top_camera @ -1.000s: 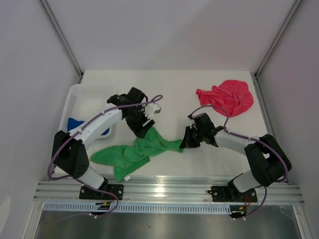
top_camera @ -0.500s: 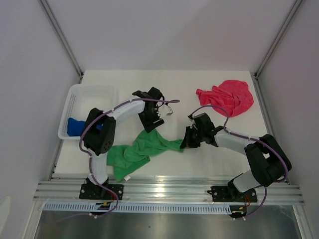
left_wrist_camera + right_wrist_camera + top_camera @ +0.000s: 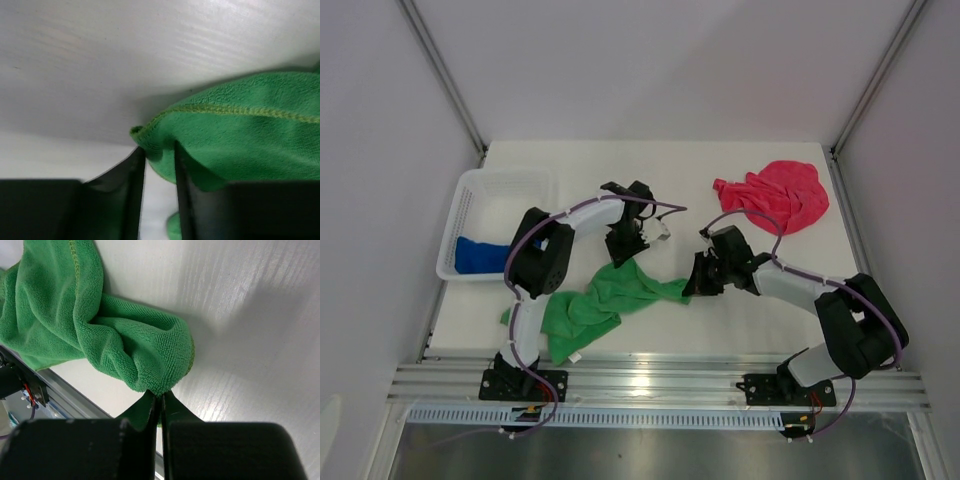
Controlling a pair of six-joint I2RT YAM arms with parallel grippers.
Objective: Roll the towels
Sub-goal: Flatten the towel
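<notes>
1. Lying crumpled on the white table (image 3: 670,170), the green towel (image 3: 610,300) is stretched out between the two arms, near the front edge.
2. One end of the green towel reaches up to the left gripper (image 3: 632,243). The other end reaches across to the right gripper (image 3: 691,287).
3. In the left wrist view, the left gripper (image 3: 159,156) has only a narrow gap between its jaws. A stitched corner of the green towel (image 3: 240,135) sits in that gap, right at the tips. I cannot tell if the jaws are squeezing it or just sitting around it.
4. In the right wrist view, the right gripper (image 3: 161,399) has its jaws almost all the way together. They pinch a thick, rounded fold of the green towel (image 3: 75,325) at the very tips.
5. The pink-red towel (image 3: 775,195) lies in a loose heap at the far right of the table, well apart from both grippers.
6. The blue towel (image 3: 480,255) is bunched up inside the white basket (image 3: 505,185), which sits at the left side of the table.
7. Counting them all up, I see three towels: one green, one pink-red and one blue. I also see one basket and two grippers.
</notes>
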